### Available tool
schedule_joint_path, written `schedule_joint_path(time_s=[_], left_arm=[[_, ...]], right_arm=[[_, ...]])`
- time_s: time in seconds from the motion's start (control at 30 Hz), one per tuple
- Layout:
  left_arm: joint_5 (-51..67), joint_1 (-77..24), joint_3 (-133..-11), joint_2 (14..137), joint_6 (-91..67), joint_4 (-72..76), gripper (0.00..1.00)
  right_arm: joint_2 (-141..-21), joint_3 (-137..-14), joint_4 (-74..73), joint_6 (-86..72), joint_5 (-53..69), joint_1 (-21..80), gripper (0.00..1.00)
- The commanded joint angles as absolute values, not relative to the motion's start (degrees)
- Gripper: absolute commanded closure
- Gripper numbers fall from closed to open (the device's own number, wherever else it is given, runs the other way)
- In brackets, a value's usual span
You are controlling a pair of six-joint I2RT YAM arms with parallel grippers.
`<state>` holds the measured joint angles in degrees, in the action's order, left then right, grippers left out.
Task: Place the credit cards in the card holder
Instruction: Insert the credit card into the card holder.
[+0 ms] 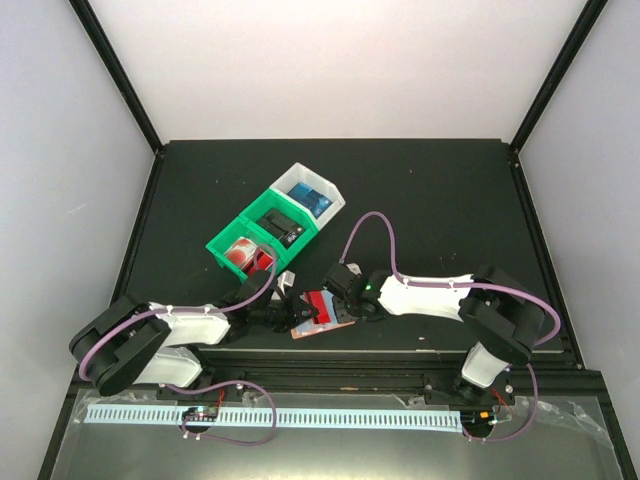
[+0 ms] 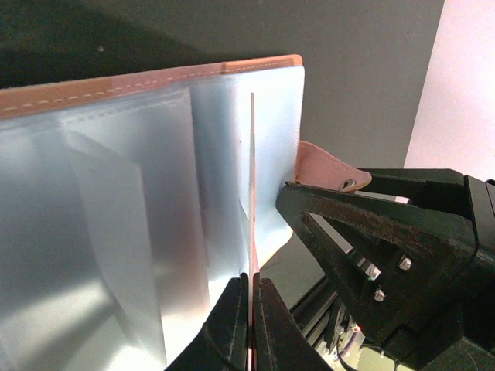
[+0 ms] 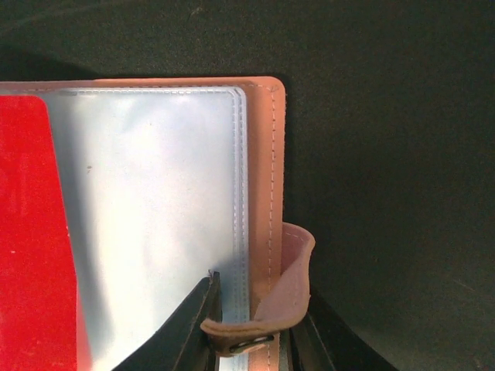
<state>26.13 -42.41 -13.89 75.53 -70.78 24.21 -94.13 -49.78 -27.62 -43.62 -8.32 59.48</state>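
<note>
The card holder (image 1: 325,318) lies open near the table's front edge, between my two grippers. Its clear sleeves (image 3: 155,201) and reddish-brown rim (image 3: 271,154) fill about half of the right wrist view. My right gripper (image 3: 251,317) is closing on the holder's right edge, with the snap tab (image 3: 298,267) curled between its fingers. A red credit card (image 3: 31,232) shows at the left of that sleeve. My left gripper (image 2: 253,282) is shut on a thin credit card (image 2: 252,193), seen edge-on and standing against the holder's sleeves (image 2: 116,232). In the top view the left gripper (image 1: 288,312) sits just left of the holder and the right gripper (image 1: 343,305) just right of it.
A green bin (image 1: 255,240) and a white bin (image 1: 310,195) stand behind the holder, left of centre, with small items inside. The table's front edge runs just below the holder. Dark table surface (image 1: 450,200) stretches to the right and back.
</note>
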Motion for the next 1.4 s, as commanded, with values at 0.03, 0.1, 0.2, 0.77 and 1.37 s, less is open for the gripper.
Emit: schedule_joint_path(time_s=[0.03,0.1,0.2,0.77,1.37], left_arm=[[24.2,-42.6,-14.2,76.1,-72.6,23.7,0.99],[24.2,-42.6,-14.4,76.6,-72.8,23.8,0.98],[24.9,-42.6,-14.4,77.9,-73.5,24.8,0.98],[21.9,-42.8,-11.8,75.8,-78.0,25.6,0.99],[25.4,-43.1,-13.0,80.1,-77.1,33.3,0.98]], right_arm=[[-95.0,-48.3,-25.9,-44.1,-7.7,59.9,0.75],[-95.1,-48.2,-25.8,-44.1,-7.7,59.9,0.75],[-95.1,-48.1,-25.7,-44.1,-7.7,59.9,0.76],[-95.2,-48.2,-25.6,-44.3,-7.7,59.9,0.78],[-95.3,-48.0,-25.4,-44.2,-7.5,59.9,0.78]])
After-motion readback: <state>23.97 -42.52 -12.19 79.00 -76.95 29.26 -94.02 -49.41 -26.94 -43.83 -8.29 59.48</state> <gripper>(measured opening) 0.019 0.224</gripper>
